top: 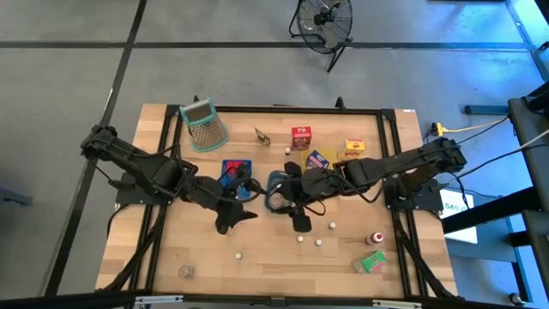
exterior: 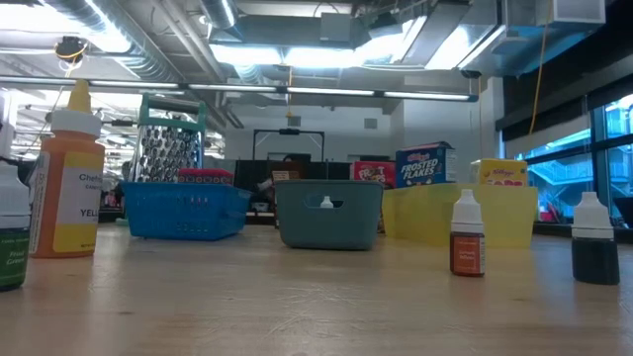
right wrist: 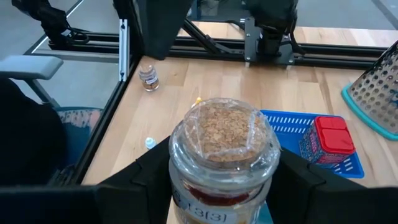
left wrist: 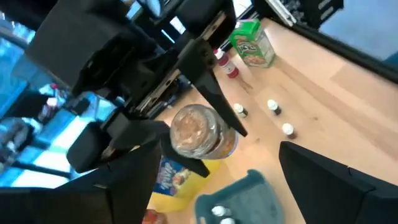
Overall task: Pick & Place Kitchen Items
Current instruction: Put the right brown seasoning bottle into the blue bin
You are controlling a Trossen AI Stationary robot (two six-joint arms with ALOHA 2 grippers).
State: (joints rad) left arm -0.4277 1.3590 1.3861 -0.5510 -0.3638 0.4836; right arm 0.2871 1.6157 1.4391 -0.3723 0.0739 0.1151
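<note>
The wooden table (top: 171,249) carries both dark arms, which meet near its middle. At the far left stands the green-rimmed grater (top: 204,125). Three trays lie across the middle: the blue tray (top: 237,168) on the left, holding a red carton (right wrist: 328,142); the grey-blue tray (top: 276,184) in the centre; the yellow tray (exterior: 435,213) to the right.

The right gripper (right wrist: 217,180) is over the grey-blue tray, its jaws partly open and closed around a glass jar (right wrist: 224,155). The jar stands upright, clear-walled, closed by a brown cork stopper under clear wrap, with a red-and-white label low on its side. In the left wrist view the same jar (left wrist: 200,132) shows clamped between the right arm's fingers.

The left gripper (left wrist: 217,186) is just left of the jar, above the table near the blue tray, jaws spread wide and holding nothing.

Farther off, a red carton (top: 301,137) stands at the far middle, a yellow carton (top: 353,148) to its right, and a blue-purple carton (top: 318,160) between them. A green carton (top: 372,262) lies near the right corner, with a small white-capped red bottle (top: 375,238) just beyond it. Tiny white-capped bottles dot the near middle.
</note>
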